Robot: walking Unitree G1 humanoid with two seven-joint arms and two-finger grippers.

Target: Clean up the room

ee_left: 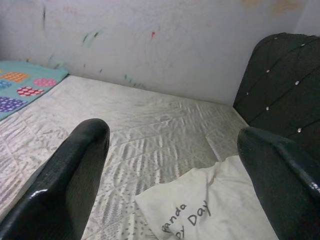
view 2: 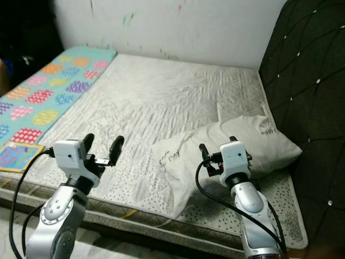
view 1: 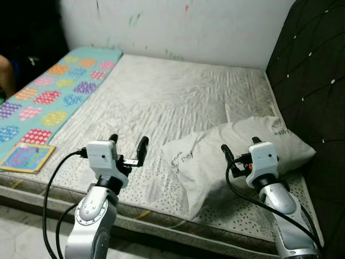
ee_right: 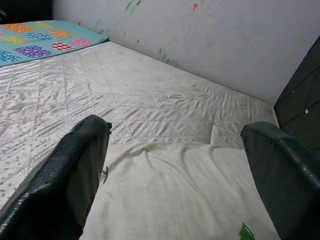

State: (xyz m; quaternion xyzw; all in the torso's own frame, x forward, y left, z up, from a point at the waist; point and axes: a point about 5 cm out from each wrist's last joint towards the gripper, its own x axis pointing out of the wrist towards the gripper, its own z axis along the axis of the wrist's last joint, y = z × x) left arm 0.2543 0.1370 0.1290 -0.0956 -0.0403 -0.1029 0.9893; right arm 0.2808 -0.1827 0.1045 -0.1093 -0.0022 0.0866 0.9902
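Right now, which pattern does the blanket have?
The turquoise blanket carries multicoloured dotted patches, clearest in the left eye view.

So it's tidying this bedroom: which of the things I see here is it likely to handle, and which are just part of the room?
Likely to handle:
- white pillow, lying askew near the bed's edge
- colourful book on the mattress corner
- patterned teal mat

Just part of the room:
- mattress
- dark headboard
- marked wall

Left gripper and right gripper are open, holding nothing.

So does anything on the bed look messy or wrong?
The pillow lies crooked by the mattress's near edge, not squared against the headboard. Coloured marks streak the wall.
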